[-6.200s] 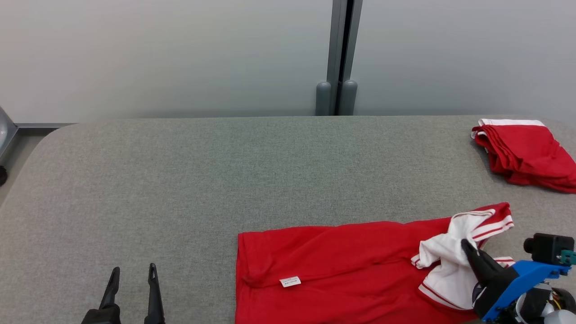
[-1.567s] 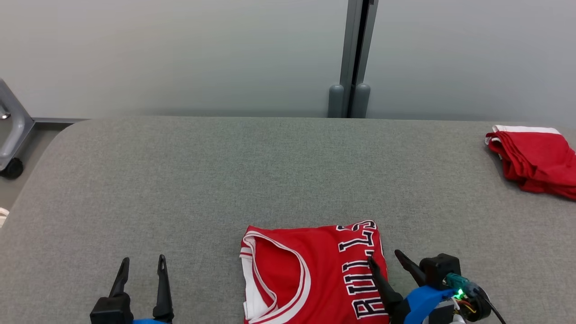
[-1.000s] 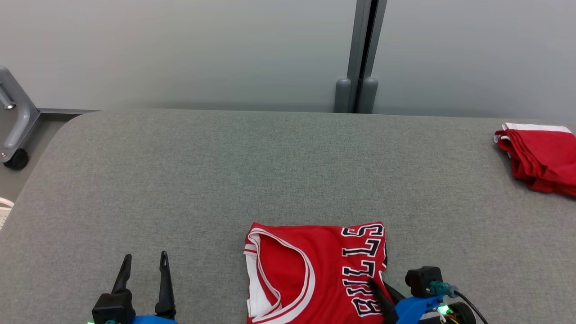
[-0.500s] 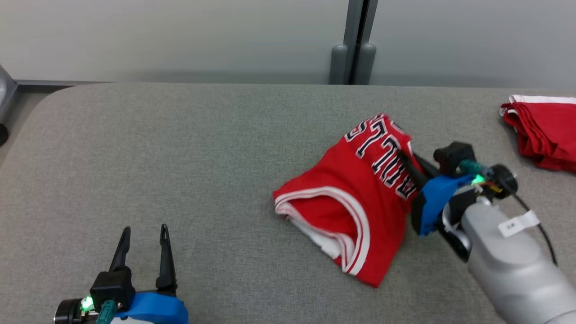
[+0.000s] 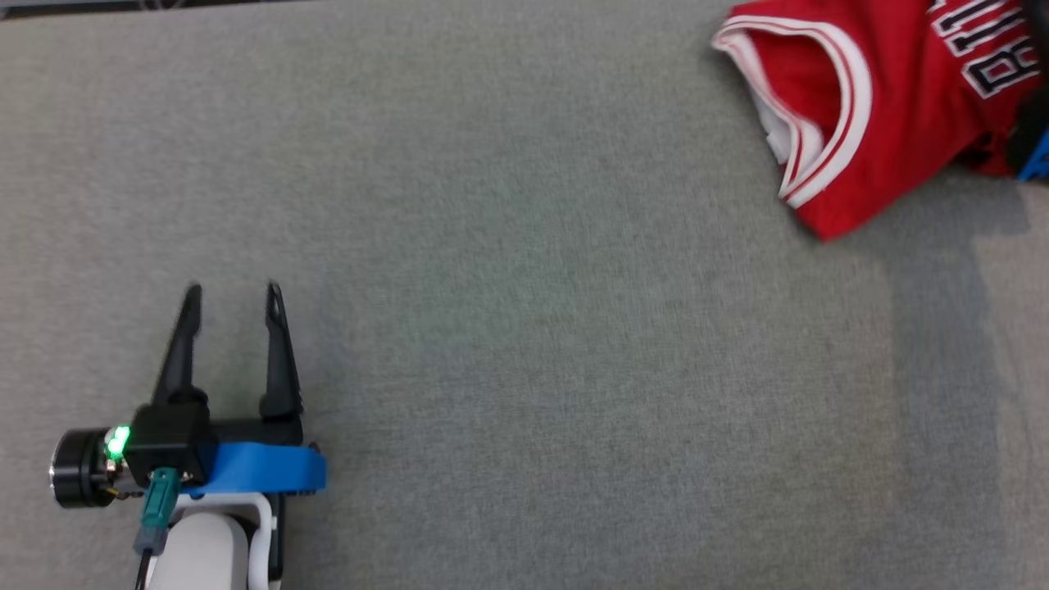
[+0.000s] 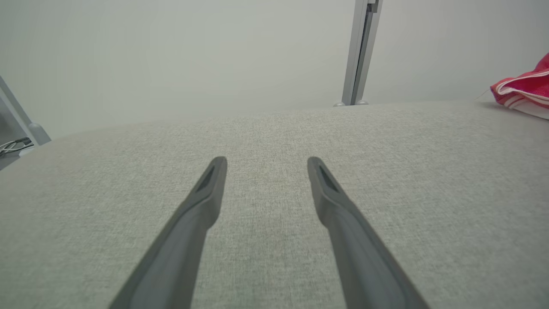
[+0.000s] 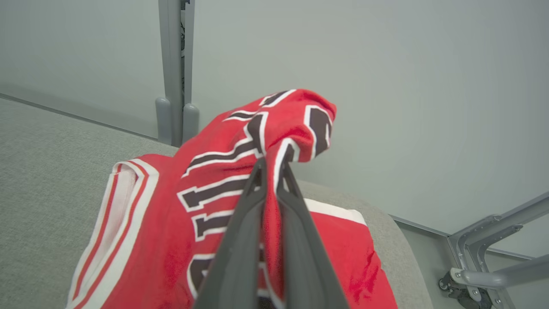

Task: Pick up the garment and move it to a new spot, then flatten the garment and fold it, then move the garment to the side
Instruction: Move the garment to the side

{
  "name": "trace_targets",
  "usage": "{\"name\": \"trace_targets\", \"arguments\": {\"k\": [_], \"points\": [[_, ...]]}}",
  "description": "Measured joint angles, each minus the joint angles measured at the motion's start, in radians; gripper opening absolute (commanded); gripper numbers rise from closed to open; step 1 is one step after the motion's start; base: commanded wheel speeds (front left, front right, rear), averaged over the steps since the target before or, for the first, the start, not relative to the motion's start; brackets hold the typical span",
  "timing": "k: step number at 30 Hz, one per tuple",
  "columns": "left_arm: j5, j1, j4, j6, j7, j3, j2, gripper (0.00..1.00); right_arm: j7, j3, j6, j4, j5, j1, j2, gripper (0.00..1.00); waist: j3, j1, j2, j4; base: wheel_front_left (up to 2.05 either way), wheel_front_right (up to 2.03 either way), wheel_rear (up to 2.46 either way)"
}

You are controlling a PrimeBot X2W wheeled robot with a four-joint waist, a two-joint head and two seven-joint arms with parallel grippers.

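The garment [image 5: 869,106] is a red jersey with white trim and black lettering, folded, at the top right of the head view. My right gripper [image 7: 270,165] is shut on its lettered edge, and the garment [image 7: 171,214] hangs bunched from the fingers above the grey table [image 7: 43,171]. A dark and blue bit of that gripper's mount [image 5: 1034,147] shows at the right edge. My left gripper [image 5: 233,295] stands open over the bare table [image 5: 524,328], far left of the garment. Between its open fingertips [image 6: 266,161] there is nothing, and the garment's striped edge [image 6: 523,88] shows far right.
A second red cloth with a white band [image 7: 343,240] lies under the held garment near the table's rounded end [image 7: 399,231]. Past that end stands a metal frame on a castor [image 7: 480,266]. A grey wall post [image 7: 173,73] rises behind the table.
My right gripper has shut on the folded garment's lettered edge, lifted it and carried it away to the right. The head camera has tilted down. The left gripper stays open.
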Motion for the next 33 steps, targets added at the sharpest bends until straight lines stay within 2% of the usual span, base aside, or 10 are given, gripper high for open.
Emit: {"name": "trace_targets", "arguments": {"k": [10,14,18,20,21,22,23,33], "points": [[0.037,-0.025,-0.137,0.01,0.0,-0.01,0.039,1.0,0.095,0.03,0.0,0.039,0.116,-0.1,-0.174,0.0,0.096,-0.0004,0.0,-0.058,0.0,0.0,0.0],[0.041,-0.026,-0.174,0.014,0.0,-0.011,0.052,1.0,0.108,0.07,0.0,0.063,0.109,-0.12,-0.211,0.0,0.118,-0.0004,-0.0001,-0.07,0.0,0.0,0.0],[0.041,-0.027,-0.187,0.017,0.0,-0.01,0.06,1.0,0.095,0.085,0.0,0.082,0.124,-0.154,-0.209,0.0,0.145,-0.0005,-0.0003,-0.08,0.0,0.0,0.0],[0.041,-0.03,-0.191,0.018,0.0,-0.012,0.064,1.0,0.058,0.144,0.0,0.083,0.042,-0.181,-0.217,0.0,0.159,-0.0003,-0.0001,-0.08,0.0,0.0,0.0],[0.041,-0.034,-0.193,0.018,0.0,-0.013,0.064,1.0,0.035,0.138,0.001,0.091,0.035,-0.196,-0.21,0.33,0.166,-0.0003,-0.0001,-0.08,0.0,0.0,0.0],[0.04,-0.039,-0.194,0.021,0.0,-0.015,0.064,1.0,0.018,0.122,0.001,0.106,0.054,-0.212,-0.195,0.77,0.171,-0.0004,-0.0002,-0.079,0.0,0.0,0.0],[0.039,-0.043,-0.194,0.022,0.0,-0.017,0.063,1.0,0.006,0.119,0.001,0.126,0.047,-0.225,-0.187,1.0,0.174,-0.0003,-0.0001,-0.078,0.0,0.0,0.0],[0.021,-0.044,-0.168,0.031,0.0,-0.024,0.06,1.0,-0.041,0.118,0.0,0.289,-0.038,-0.281,-0.13,1.0,0.143,-0.0004,-0.0001,-0.061,0.0,0.0,0.0]]}}
